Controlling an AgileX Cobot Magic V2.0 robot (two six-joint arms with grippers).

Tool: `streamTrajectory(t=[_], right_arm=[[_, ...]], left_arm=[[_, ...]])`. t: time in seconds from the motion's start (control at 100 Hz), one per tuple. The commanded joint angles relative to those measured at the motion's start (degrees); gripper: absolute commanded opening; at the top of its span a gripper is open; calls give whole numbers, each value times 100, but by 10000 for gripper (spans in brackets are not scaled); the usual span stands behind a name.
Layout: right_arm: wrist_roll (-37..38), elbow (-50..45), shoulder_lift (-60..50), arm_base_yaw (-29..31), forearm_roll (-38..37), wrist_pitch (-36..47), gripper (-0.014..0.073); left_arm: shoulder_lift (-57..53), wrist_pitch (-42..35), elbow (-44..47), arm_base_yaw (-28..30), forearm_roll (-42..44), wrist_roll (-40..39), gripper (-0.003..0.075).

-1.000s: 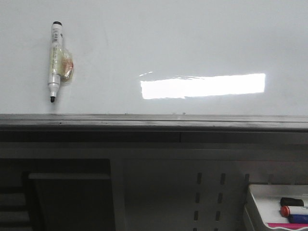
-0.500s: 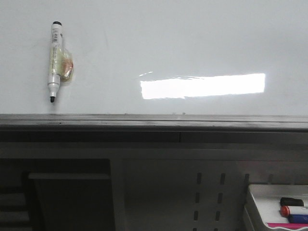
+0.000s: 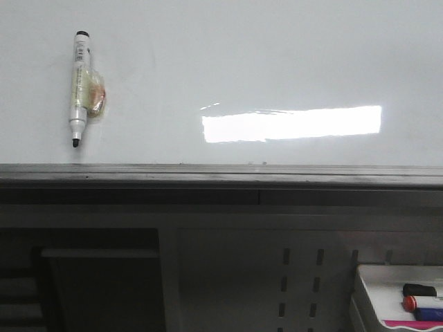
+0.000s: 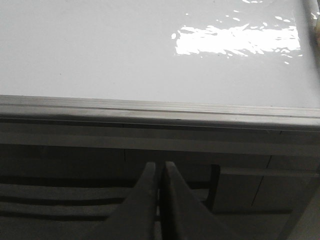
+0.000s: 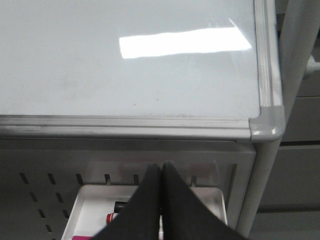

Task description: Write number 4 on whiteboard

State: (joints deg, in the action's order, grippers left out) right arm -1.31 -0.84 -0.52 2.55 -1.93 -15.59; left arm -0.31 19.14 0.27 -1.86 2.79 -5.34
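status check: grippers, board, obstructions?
Left gripper and right gripper: jaws shut, empty. Whiteboard blank, no 4 yet. Marker lying untouched on board.

I'm looking forward through the front camera at the whiteboard (image 3: 277, 62), seeing its lower rail and the tray (image 3: 387, 280) down at the right. My left wrist camera is facing the same board from below its rail. My right wrist camera is sitting over the tray, showing the board's right corner. All three are sharing the glare patch (image 3: 291, 124).
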Motion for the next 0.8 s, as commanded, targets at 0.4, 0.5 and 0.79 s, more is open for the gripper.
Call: streamTrajectory(t=[0.4,0.5,0.79], right_arm=[[-68,-71,-86,35,651,642,-64],[-68,19,-86,35,667,602,-64],[-68,520,405,35,681,257,-64]], left_arm=[[-145,-1088,193,-27,-137,-6,-20],[-145,-1114,169,-27,-160,-6,-20],[318,-976,-125,-27,-160,-6,-20]])
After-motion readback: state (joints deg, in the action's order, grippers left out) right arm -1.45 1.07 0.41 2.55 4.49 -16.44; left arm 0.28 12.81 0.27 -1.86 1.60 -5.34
